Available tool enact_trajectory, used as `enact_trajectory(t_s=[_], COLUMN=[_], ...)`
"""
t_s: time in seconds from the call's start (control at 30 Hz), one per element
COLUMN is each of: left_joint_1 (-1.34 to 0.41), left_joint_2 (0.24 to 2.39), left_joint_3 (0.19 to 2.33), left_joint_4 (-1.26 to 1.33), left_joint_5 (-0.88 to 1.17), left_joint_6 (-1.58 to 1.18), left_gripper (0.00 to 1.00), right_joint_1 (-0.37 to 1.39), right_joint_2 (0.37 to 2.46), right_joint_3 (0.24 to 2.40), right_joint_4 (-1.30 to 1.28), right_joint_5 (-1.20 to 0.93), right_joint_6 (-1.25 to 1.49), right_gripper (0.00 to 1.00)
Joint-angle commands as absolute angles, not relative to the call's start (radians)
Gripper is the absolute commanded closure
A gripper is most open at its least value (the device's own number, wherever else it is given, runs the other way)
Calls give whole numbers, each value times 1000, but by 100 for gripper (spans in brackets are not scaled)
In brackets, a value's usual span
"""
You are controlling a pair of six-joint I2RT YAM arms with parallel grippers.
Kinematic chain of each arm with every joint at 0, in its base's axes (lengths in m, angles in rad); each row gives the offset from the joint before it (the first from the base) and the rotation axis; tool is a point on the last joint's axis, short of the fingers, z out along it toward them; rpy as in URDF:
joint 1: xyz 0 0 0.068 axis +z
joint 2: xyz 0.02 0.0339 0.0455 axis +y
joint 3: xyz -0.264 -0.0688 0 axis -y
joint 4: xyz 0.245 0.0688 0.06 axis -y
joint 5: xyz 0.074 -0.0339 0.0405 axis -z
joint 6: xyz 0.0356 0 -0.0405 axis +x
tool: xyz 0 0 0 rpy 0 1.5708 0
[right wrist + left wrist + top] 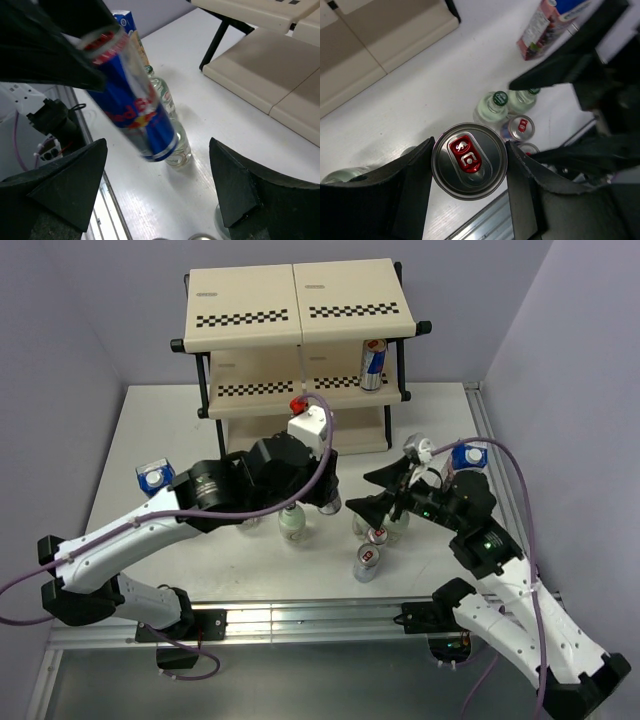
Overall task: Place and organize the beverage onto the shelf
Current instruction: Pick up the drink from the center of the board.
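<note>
My left gripper [326, 498] is shut on a silver-blue-red can [469, 161], seen from above between its two fingers. The right wrist view shows this can [135, 112] tilted and lifted off the table. My right gripper [378, 492] is open and empty just to the right of it, its fingers [65, 185] spread wide. Two more cans [377, 535] [366, 562] stand on the table below it. One can [372, 365] stands on the middle tier of the cream shelf [250, 320]. Green-capped bottles [492, 106] [522, 99] stand beside the table cans.
A blue-topped carton [153, 477] stands at the table's left. A purple carton [470, 457] stands at the right, behind my right arm. Another bottle [291, 525] stands under my left arm. The metal rail [300, 615] runs along the table's near edge.
</note>
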State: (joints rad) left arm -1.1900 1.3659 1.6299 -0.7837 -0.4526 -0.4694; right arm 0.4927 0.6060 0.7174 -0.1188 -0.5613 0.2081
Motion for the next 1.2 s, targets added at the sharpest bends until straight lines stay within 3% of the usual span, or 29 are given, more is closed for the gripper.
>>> enact_trajectory(t_s=[0.0,0.27,0.53,0.83,1.03,1.17], left_joint_1=[-1148,-1020,-1015,-1015,-1015,-1015], left_joint_2=[1322,1356,1399,1411,1419,1413], left_joint_3=[1768,1931,2025,2057,2077,2069], left_joint_4=[-870,-1012,-1114,-1137,-1144,-1138], left_joint_5=[-281,-66,-63,-38,-32,-31], left_joint_6=[-377,-281,-244,-219,-207,-209], left_gripper=[100,100,100,100,100,100], right_joint_1=[564,917,1040,1121,1163,1178], right_joint_2=[656,793,856,959,1035,1065], right_joint_3=[732,833,830,854,919,940], right_joint_4=[44,55,140,183,153,169], right_joint_5=[-489,-230,64,130,170,158], right_joint_6=[140,11,-28,-6,-25,-23], right_gripper=[11,13,15,24,45,73])
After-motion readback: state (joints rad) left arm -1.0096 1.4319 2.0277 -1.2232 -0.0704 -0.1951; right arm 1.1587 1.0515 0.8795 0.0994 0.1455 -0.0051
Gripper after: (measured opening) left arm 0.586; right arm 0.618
